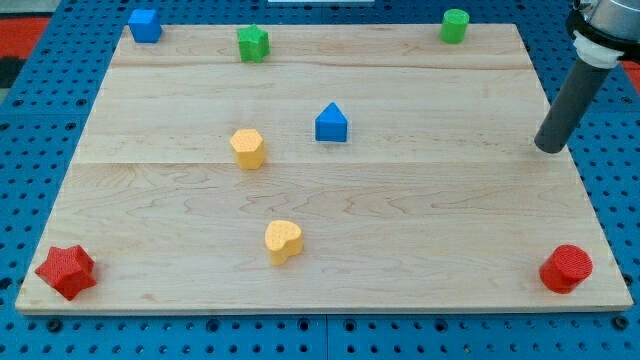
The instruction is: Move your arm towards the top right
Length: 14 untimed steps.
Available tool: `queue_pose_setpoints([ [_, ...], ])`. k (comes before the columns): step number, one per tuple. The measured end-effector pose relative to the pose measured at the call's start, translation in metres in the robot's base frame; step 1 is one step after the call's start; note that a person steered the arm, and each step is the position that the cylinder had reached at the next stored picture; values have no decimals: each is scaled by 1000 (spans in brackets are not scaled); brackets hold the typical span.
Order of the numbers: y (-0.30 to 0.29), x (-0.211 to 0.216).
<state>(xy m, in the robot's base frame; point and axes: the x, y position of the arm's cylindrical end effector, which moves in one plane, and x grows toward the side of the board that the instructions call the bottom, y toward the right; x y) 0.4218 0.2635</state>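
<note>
My tip rests near the board's right edge, at mid height, far from all blocks. The nearest blocks are the green cylinder at the view's top right and the red cylinder at the bottom right. A blue house-shaped block sits near the centre. A yellow hexagonal block lies left of it. A yellow heart-shaped block lies lower down.
A blue cube is at the top left corner, a green star-like block along the top edge, a red star at the bottom left corner. The wooden board lies on a blue pegboard.
</note>
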Motion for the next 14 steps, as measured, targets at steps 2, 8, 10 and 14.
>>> queue_pose_setpoints([
  [2,1,-23],
  [8,-6,-79],
  [10,-6,-89],
  [14,-48,-147],
])
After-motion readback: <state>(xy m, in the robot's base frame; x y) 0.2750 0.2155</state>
